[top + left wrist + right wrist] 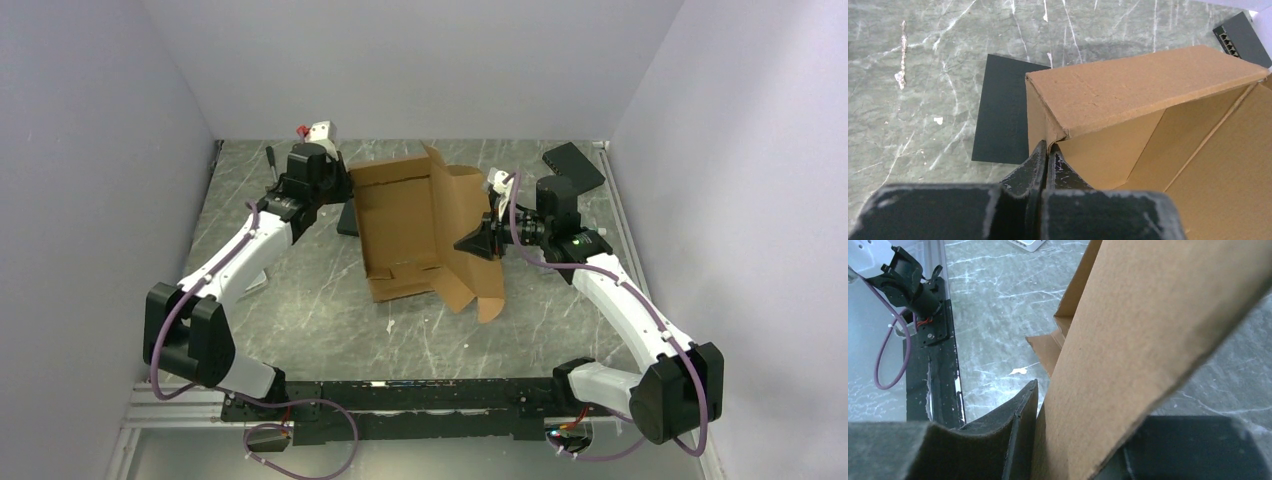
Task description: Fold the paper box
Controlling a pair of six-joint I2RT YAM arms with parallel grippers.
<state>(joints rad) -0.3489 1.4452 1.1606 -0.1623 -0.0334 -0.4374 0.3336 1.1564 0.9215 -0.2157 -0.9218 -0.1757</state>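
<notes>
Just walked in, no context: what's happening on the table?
Two arms are folding the paper box mid-table. The left gripper, shut, has its tips at the box's far-left corner. The right gripper has the raised right flap between its jaws; whether it's clamped isn't clear. The box lies open, not yet closed.

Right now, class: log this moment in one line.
object: brown corrugated cardboard box, partly folded | left tool: shut at box corner | right tool: gripping right flap | stage: folding unfinished
</notes>
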